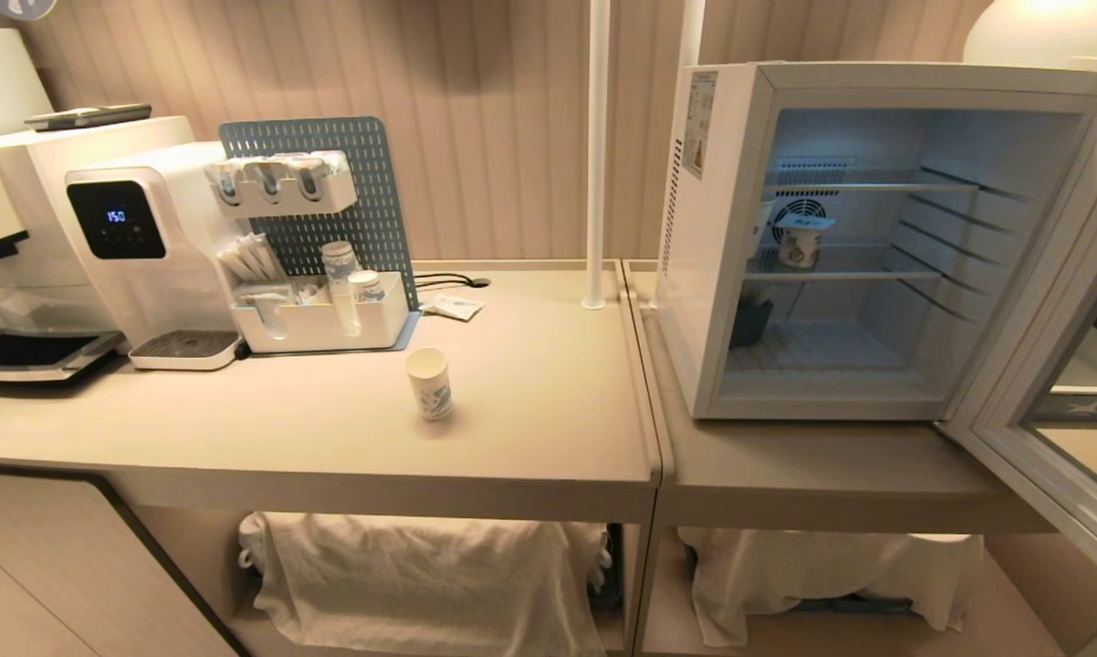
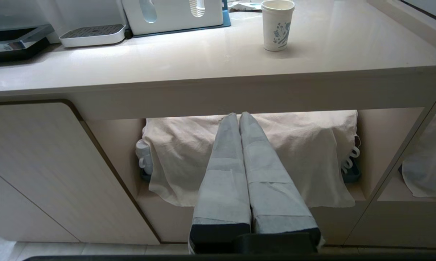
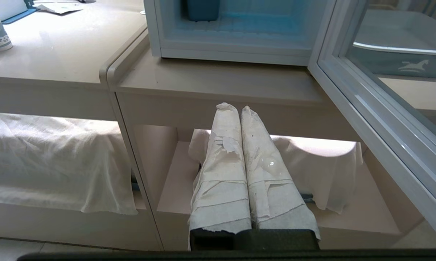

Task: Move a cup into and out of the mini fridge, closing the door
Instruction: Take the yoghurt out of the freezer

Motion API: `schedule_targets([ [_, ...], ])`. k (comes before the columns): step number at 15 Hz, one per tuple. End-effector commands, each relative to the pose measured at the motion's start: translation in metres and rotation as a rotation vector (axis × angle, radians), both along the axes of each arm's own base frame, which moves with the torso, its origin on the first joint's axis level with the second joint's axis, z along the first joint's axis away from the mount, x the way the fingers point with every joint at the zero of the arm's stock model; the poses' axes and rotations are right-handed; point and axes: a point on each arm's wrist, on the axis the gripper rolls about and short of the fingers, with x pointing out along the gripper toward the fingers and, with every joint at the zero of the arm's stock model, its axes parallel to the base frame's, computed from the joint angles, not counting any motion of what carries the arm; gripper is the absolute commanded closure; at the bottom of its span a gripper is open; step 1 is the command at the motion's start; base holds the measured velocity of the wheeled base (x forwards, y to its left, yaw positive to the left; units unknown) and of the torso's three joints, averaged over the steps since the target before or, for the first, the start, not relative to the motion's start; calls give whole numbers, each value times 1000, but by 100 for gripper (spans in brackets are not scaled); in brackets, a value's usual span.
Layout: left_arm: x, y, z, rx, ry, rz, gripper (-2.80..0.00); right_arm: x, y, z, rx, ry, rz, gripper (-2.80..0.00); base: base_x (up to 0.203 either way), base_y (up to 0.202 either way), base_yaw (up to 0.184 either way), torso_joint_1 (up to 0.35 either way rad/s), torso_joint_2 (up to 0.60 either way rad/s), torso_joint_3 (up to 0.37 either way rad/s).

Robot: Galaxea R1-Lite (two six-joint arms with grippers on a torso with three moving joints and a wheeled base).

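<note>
The cup (image 1: 429,383) stands upright on the smooth beige counter (image 1: 530,401), a small tapered paper thing with a rolled rim and a blue print on its matte white side, well apart from everything else and in the open stretch in front of the white organiser tray (image 1: 320,324). To its right, on the neighbouring counter section, sits the mini fridge (image 1: 704,274), a boxy white cabinet with glossy walls, thin wire shelves and a round fan grille at the back; a small printed tub (image 1: 799,245) rests on the middle shelf and a dark blue container (image 1: 751,321) stands low at the left inside. The door (image 1: 1050,401) hangs swung wide to the right, a pale frame around a large reflective glass pane. Behind the cup a blue-grey pegboard (image 1: 366,201) with narrow upright slots rises above the tray, and a white water dispenser (image 1: 138,246) with a black screen stands further left. A slim white pole (image 1: 596,155) stands up from the counter. Rumpled off-white cloths (image 1: 430,575) drape the open shelves underneath. The left claw (image 2: 238,115) hangs low in front of the counter edge, its long fingers wrapped in pale tape and pressed together, gripping nothing. The right claw (image 3: 232,107) sits likewise below the fridge's counter, its frayed, tape-wrapped fingers closed and empty.
</note>
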Motion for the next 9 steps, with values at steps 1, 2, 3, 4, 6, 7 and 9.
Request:
schedule_targets([
  [1,0,0,0,-1,-2,0,0,0,0,0,-1,2,0,0,116,0,0,0,-10,2],
  [2,0,0,0,-3,-2,-1,0,0,0,0,-1,1,0,0,173,0,0,2,2,2],
  [3,0,0,0,-7,-4,1,0,0,0,0,-1,3,0,0,193,0,2,1,7,-8],
  [4,0,0,0,-7,-4,1,0,0,0,0,-1,3,0,0,210,0,-2,8,2,6],
  [6,0,0,0,-6,-2,1,0,0,0,0,0,1,0,0,191,0,-2,2,4,2],
  [7,0,0,0,-10,-2,2,0,0,0,0,-1,3,0,0,179,0,2,2,2,7],
  [9,0,0,0,-19,1,5,0,0,0,0,-3,3,2,0,64,0,3,4,2,1],
])
